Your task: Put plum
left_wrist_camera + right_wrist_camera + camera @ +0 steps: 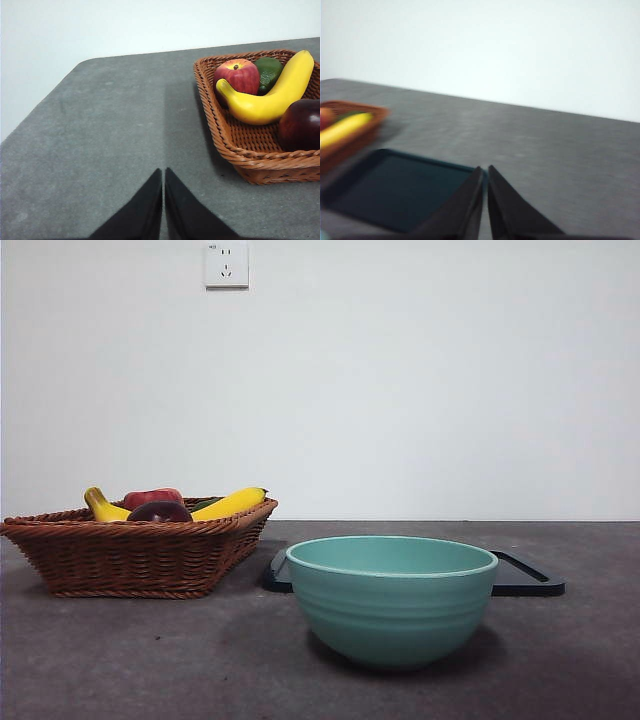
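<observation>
You see the round, glossy dark maroon plum [301,125] lying in the brown woven wicker basket [140,555], just beside a yellow banana [270,97], with a red apple [239,76] and a green fruit [270,72] behind. The left gripper [163,172] hangs over bare grey table [110,130], jaws pressed together, empty. The right gripper [485,170], likewise closed and empty, sits over a dark flat tray [395,187]. A teal ceramic bowl [392,600] stands in front of the tray.

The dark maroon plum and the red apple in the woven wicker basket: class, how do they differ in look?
The dark maroon plum is deep purple-maroon all over; the red apple is brighter red with yellowish streaks. The apple shows a stem dimple; the plum shows none here. Across the basket, the yellow banana lies between them. Both are round, glossy, and lie in the woven wicker basket.
</observation>
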Robot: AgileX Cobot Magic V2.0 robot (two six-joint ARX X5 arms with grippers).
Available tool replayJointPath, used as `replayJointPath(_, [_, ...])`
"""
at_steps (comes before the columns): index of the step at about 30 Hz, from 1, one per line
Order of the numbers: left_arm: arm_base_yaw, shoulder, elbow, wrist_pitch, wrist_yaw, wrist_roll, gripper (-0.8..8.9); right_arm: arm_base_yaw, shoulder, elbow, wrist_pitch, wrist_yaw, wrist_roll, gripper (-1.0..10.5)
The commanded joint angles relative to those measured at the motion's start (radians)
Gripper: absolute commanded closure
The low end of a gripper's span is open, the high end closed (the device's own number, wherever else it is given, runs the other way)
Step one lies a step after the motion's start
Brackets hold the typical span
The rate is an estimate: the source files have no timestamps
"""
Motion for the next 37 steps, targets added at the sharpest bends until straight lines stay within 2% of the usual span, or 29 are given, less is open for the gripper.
replayJointPath(1, [0.003, -0.002, -0.021, -0.007, -0.004, -0.006, 8.07, -0.02, -0.054, -0.091, 0.063, 0.073, -0.014, 9.4])
replayJointPath(7, [0.003, -0.002, -0.02, -0.007, -0.004, -0.006, 8.07, -0.061, -0.15, -0.23, 0.09, 0.157, -0.014, 9.4])
replayJointPath(13, [0.003, -0.002, -0.02, -0.007, -0.004, -0.006, 8.07, -0.08, -0.201, -0.305, 0.089, 0.157, -0.014, 9.4])
replayJointPath(22, [0.003, -0.002, -0.02, -0.007, -0.004, -0.006, 8.07, -0.082, -0.224, -0.308, -0.041, 0.159, -0.017, 9.4])
replayJointPath(37, [0.003, -0.002, -0.02, -0.007, -0.004, -0.006, 8.07, -0.082, -0.224, -0.307, -0.022, 0.16, -0.013, 9.4])
